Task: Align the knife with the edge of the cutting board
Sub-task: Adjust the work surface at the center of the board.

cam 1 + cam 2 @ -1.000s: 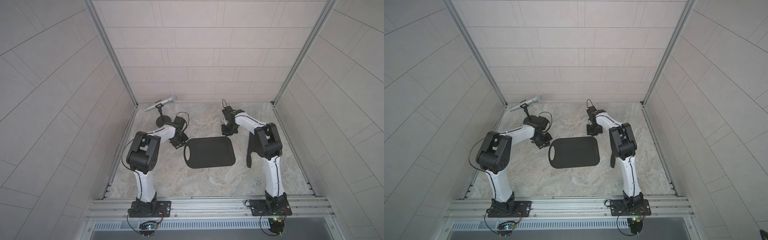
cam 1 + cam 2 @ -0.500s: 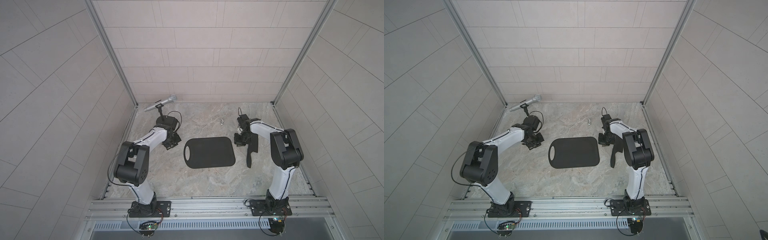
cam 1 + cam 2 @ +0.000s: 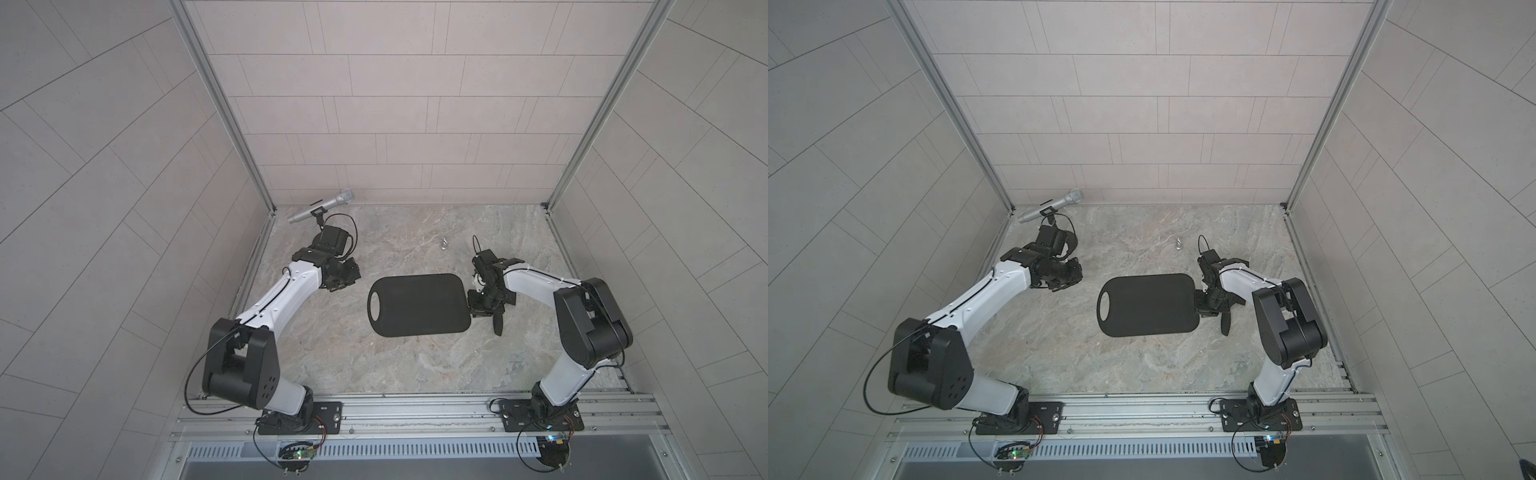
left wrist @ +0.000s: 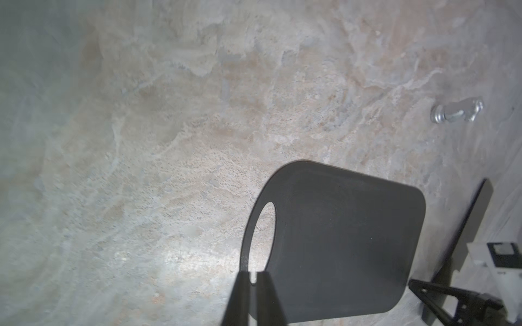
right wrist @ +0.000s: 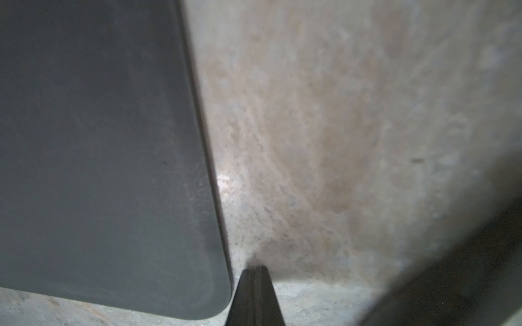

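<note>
The cutting board [image 3: 419, 305] lies centrally on the table [image 3: 415, 365], handle hole leftward. The knife [image 3: 497, 326] lies just beside its right end. The microphone [image 3: 322, 206] stands at rear left.

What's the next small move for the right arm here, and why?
Probably slide the right gripper toward the knife and open its fingers: it is shut and empty, in the gap between the cutting board and the knife.

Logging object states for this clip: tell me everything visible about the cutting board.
The cutting board is a flat, matte-black rounded rectangle with an oval handle hole at one end. It lies flat on the marbled table. The shut right gripper sits beside its opposite short edge; contact unclear. The knife lies beyond that edge, apart.
</note>
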Action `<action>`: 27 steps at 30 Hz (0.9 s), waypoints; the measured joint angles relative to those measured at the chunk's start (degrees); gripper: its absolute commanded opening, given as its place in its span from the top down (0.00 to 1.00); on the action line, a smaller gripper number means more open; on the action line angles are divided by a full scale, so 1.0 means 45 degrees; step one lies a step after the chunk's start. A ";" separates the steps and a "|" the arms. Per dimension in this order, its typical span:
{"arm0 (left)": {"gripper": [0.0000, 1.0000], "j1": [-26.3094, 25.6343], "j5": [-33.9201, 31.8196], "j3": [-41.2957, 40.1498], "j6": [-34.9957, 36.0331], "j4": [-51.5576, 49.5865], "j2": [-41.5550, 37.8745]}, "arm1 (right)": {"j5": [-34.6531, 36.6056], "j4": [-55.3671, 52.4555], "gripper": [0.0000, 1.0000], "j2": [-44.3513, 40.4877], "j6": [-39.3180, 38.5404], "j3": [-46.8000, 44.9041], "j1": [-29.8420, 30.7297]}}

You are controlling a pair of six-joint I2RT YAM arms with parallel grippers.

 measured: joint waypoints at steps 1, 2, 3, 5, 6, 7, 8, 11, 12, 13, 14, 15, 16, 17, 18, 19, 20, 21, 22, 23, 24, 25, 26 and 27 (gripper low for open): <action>0.44 0.0000 -0.0151 0.0044 0.0233 -0.0053 -0.0194 | -0.0005 0.0029 1.00 -0.0058 0.0039 -0.0068 0.0087; 0.32 0.0000 -0.0277 0.0073 0.0374 -0.0058 -0.0369 | 0.0000 0.0058 1.00 -0.0107 0.0078 -0.0131 0.0160; 0.22 0.0000 -0.0364 0.0097 0.0515 -0.0063 -0.0529 | 0.0005 0.0097 1.00 -0.0151 0.0131 -0.0185 0.0228; 0.04 0.0005 -0.0612 0.0112 0.0690 -0.0053 -0.0865 | 0.0029 0.0180 1.00 -0.0204 0.0189 -0.0262 0.0335; 0.00 0.0010 -0.0680 0.0112 0.0777 -0.0053 -0.0981 | 0.0053 0.0209 1.00 -0.0228 0.0228 -0.0287 0.0369; 0.00 0.0015 -0.0782 0.0112 0.0845 -0.0039 -0.1098 | 0.0083 0.0262 1.00 -0.0272 0.0248 -0.0335 0.0427; 0.00 0.0015 -0.0865 0.0107 0.0923 -0.0015 -0.1190 | 0.0102 0.0301 1.00 -0.0321 0.0282 -0.0389 0.0491; 0.00 0.0015 -0.1073 0.0063 0.1020 0.0073 -0.1413 | 0.0121 0.0418 1.00 -0.0452 0.0384 -0.0549 0.0753; 0.00 0.0015 -0.1127 0.0024 0.1035 0.0092 -0.1457 | 0.0121 0.0466 1.00 -0.0495 0.0432 -0.0602 0.0826; 0.00 0.0015 -0.1161 -0.0024 0.1035 0.0112 -0.1472 | 0.0131 0.0500 1.00 -0.0539 0.0471 -0.0656 0.0894; 0.00 0.0015 -0.1185 -0.0087 0.1039 0.0136 -0.1477 | 0.0155 0.0515 1.00 -0.0554 0.0500 -0.0680 0.0942; 0.00 0.0015 -0.1200 -0.0151 0.1035 0.0155 -0.1477 | 0.0180 0.0520 1.00 -0.0559 0.0525 -0.0680 0.0976; 0.00 0.0015 -0.1214 -0.0238 0.1035 0.0165 -0.1477 | 0.0204 0.0525 1.00 -0.0559 0.0544 -0.0680 0.0991; 0.00 0.0015 -0.1219 -0.0306 0.1035 0.0170 -0.1477 | 0.0219 0.0520 1.00 -0.0563 0.0568 -0.0680 0.0996; 0.00 0.0015 -0.1224 -0.0364 0.1035 0.0170 -0.1477 | 0.0238 0.0520 1.00 -0.0568 0.0578 -0.0680 0.1005; 0.00 0.0015 -0.1219 -0.0403 0.1035 0.0170 -0.1477 | 0.0267 0.0515 1.00 -0.0573 0.0593 -0.0680 0.1015; 0.00 0.0015 -0.1219 -0.0437 0.1035 0.0170 -0.1477 | 0.0306 0.0515 1.00 -0.0583 0.0607 -0.0680 0.1015; 0.00 0.0015 -0.1214 -0.0461 0.1035 0.0185 -0.1477 | 0.0345 0.0505 1.00 -0.0588 0.0617 -0.0675 0.1015; 0.00 0.0015 -0.1200 -0.0471 0.1030 0.0199 -0.1477 | 0.0408 0.0476 1.00 -0.0607 0.0617 -0.0675 0.1015; 0.00 0.0015 -0.1171 -0.0486 0.1030 0.0233 -0.1477 | 0.0491 0.0418 0.98 -0.0631 0.0617 -0.0670 0.1015; 0.00 0.0015 -0.1141 -0.0495 0.1030 0.0262 -0.1477 | 0.0549 0.0311 0.85 -0.0680 0.0617 -0.0641 0.1005; 0.00 0.0015 -0.1107 -0.0500 0.1025 0.0301 -0.1477 | 0.0583 0.0160 0.72 -0.0767 0.0656 -0.0559 0.0976; 0.00 0.0015 -0.1073 -0.0520 0.1025 0.0350 -0.1477 | 0.0593 0.0053 0.63 -0.0874 0.0583 -0.0461 0.0928; 0.00 0.0015 -0.1030 -0.0539 0.1025 0.0355 -0.1477 | 0.0593 -0.0029 0.53 -0.0996 0.0549 -0.0369 0.0860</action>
